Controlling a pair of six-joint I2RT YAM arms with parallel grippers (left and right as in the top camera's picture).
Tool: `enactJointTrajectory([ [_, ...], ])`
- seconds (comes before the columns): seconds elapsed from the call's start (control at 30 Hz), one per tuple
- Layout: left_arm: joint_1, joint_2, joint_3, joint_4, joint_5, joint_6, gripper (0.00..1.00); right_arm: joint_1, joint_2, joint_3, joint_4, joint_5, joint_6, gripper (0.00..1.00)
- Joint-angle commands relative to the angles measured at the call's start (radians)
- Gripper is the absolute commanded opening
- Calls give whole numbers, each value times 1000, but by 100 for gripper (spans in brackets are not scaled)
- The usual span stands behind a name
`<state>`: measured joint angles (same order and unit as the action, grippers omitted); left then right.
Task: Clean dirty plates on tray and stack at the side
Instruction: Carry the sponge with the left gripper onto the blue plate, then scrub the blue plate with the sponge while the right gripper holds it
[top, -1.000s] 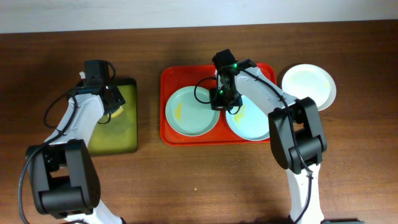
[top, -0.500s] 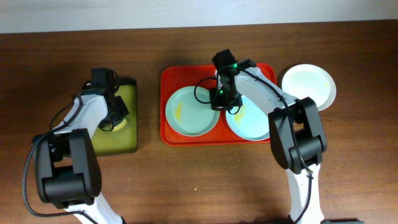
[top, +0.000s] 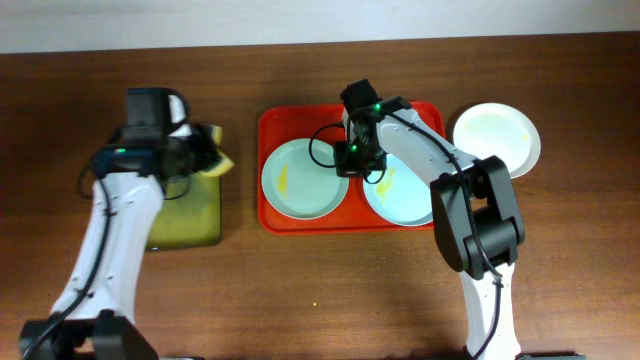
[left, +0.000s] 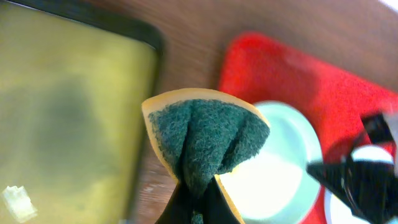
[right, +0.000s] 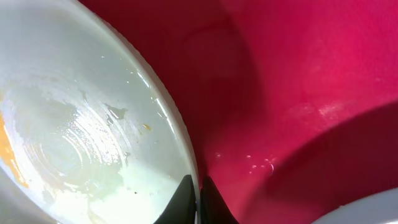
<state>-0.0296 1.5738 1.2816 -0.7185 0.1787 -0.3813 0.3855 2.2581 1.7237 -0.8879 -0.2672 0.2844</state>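
Red plastic fills the middle of the overhead view: the tray (top: 275, 215) lies on the wooden table (top: 330, 290) with two pale blue-green plates inside it; the left plate (top: 300, 185) sits in the tray's 9 o'clock half and carries a yellow smear left of its centre; the right plate (top: 410, 200) sits toward 4 o'clock, partly under the right arm, with a fainter yellow mark near its 10 o'clock rim; the white plate (top: 497, 138) is off the tray, on the table just beside the tray's rim at about 2 o'clock.

The right gripper (right: 199, 199) is down in the tray, its fingers pressed together on the left plate's rim at about 3 o'clock; the right wrist view shows that rim running into the narrow pinch, with wet streaks and crumbs on the plate's face.

The left gripper (left: 198, 202) is clamped on a folded sponge (left: 205, 140), green scouring side out with a yellow edge; from overhead the sponge hangs over the 3 o'clock edge of the black-rimmed tray (top: 185, 215), which lies at 9 o'clock of the red one, apart from it; how high the sponge is above the table I cannot tell.
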Motion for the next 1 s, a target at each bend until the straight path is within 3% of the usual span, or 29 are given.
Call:
enactJointTrajectory([
  [0.0, -127, 74, -11, 21, 53, 24, 0, 14, 26, -24, -1, -10, -16, 4],
  [0.13, -264, 248, -11, 106, 54, 23, 0, 13, 26, -42, 12, -8, -16, 4],
  [0.4, -354, 421, -11, 247, 39, -18, 0, 12, 26, -43, 14, 10, -15, 4],
  [0.47, -358, 442, -11, 267, -63, -18, 0, 12, 26, -43, 14, 10, -15, 4],
  [0.63, -358, 447, -11, 230, -568, -18, 0, 12, 26, -44, 14, 11, -15, 4],
  [0.73, -358, 437, -11, 228, -697, -18, 0, 12, 26, -44, 13, 11, -16, 4],
  [0.87, -361, 351, -9, 232, -638, -18, 0, 12, 26, -44, 14, 14, -16, 4],
  [0.97, -361, 265, -9, 232, -324, -18, 0, 12, 26, -44, 15, 14, -15, 4],
])
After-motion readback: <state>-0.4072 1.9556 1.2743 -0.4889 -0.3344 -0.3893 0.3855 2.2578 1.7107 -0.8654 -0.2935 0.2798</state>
